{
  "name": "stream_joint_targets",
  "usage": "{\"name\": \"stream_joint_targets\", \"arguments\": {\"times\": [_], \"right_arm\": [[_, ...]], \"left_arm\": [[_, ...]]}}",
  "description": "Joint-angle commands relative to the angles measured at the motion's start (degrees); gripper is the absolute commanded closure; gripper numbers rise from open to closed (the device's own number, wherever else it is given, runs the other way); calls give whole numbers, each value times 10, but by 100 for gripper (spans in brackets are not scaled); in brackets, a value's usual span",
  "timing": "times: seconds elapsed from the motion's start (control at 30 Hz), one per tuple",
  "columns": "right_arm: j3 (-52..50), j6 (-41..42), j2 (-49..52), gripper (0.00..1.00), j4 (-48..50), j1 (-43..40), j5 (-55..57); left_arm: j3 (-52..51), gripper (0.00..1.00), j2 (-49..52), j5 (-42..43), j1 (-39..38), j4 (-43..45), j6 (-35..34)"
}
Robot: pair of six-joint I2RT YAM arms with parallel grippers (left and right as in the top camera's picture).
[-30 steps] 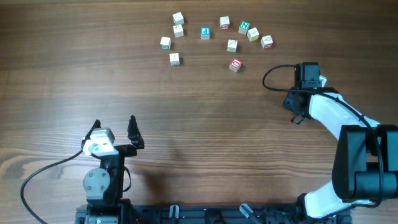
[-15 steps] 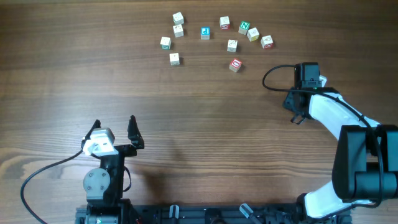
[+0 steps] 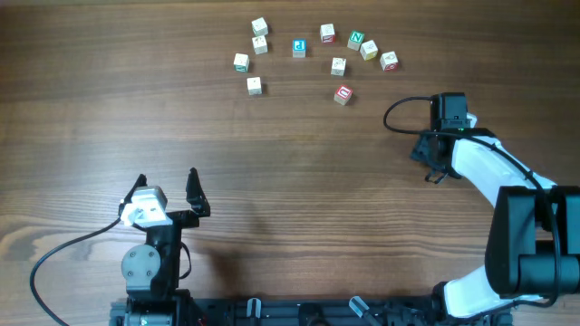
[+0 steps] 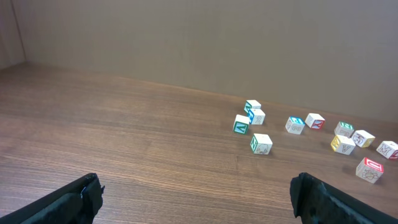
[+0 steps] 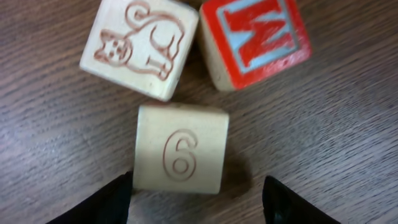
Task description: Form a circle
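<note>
Several small letter blocks lie in a loose arc at the table's far side, among them a blue one (image 3: pixel 299 47), a green one (image 3: pixel 355 40) and a red one (image 3: pixel 343 94). In the right wrist view a plain block with a 6 (image 5: pixel 181 148) stands on the table between my right gripper's (image 5: pixel 198 186) open jaws; the right finger (image 5: pixel 283 199) is clearly apart from it. Just beyond it sit a cat block (image 5: pixel 140 46) and a red M block (image 5: pixel 255 38). From overhead, my right gripper (image 3: pixel 430 158) hides these three. My left gripper (image 3: pixel 168 186) stays open near the front, holding nothing.
The left wrist view shows the blocks (image 4: pixel 261 143) far ahead on the wooden table (image 4: pixel 124 137), with a plain wall behind. The right arm's cable (image 3: pixel 399 109) loops near the red block.
My right gripper's jaws have spread wider and the wrist has shifted a little. The left arm and the far blocks have not moved.
</note>
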Motion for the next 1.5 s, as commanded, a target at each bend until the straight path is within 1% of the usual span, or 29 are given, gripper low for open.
{"name": "stream_joint_targets", "arguments": {"times": [0.0, 0.13, 0.2, 0.27, 0.3, 0.4, 0.43, 0.5, 0.57, 0.63, 0.7, 0.87, 0.97, 1.03, 1.13, 1.2, 1.3, 1.47], "right_arm": [[-15, -22, -29, 31, -15, 2, -52], [-12, -31, -79, 31, -57, 2, -72], [-6, -28, -132, 31, -96, 2, -106], [-6, -10, -170, 35, -115, 2, -135], [-6, 3, -191, 43, -124, 2, -153], [-6, 40, -236, 59, -143, 2, -193], [-6, 53, -249, 67, -146, 2, -207], [-6, 71, -258, 73, -148, 3, -215], [-7, 81, -256, 75, -147, 3, -214], [-7, 106, -248, 84, -143, 5, -210], [-7, 139, -229, 89, -122, 16, -195], [-7, 147, -173, 95, -44, 56, -135], [-7, 151, -123, 96, 8, 71, -104], [-7, 151, -94, 96, 42, 71, -103], [-7, 151, -77, 96, 86, 70, -96], [-7, 152, -77, 95, 100, 70, -76], [-6, 177, -77, 95, 102, 70, -50], [-6, 176, -73, 96, 104, 70, -30]], "left_arm": [[-3, 0, -5, 7, 4, 1, 13], [-3, 0, -5, 7, 4, 1, 13], [-3, 0, -5, 7, 4, 1, 13], [-3, 0, -5, 7, 4, 1, 13], [-3, 0, -5, 7, 4, 1, 13], [-3, 0, -5, 7, 4, 1, 13], [-3, 0, -5, 7, 4, 1, 13], [-3, 0, -5, 7, 4, 1, 13], [-3, 0, -5, 7, 4, 1, 13], [-3, 0, -5, 7, 4, 1, 13], [-3, 0, -5, 7, 4, 1, 13], [-3, 0, -5, 7, 4, 1, 13], [-3, 0, -5, 7, 4, 1, 13], [-3, 0, -5, 7, 4, 1, 13], [-3, 0, -5, 7, 4, 1, 13], [-3, 0, -5, 7, 4, 1, 13], [-3, 0, -5, 7, 4, 1, 13], [-3, 0, -5, 7, 4, 1, 13]]}}
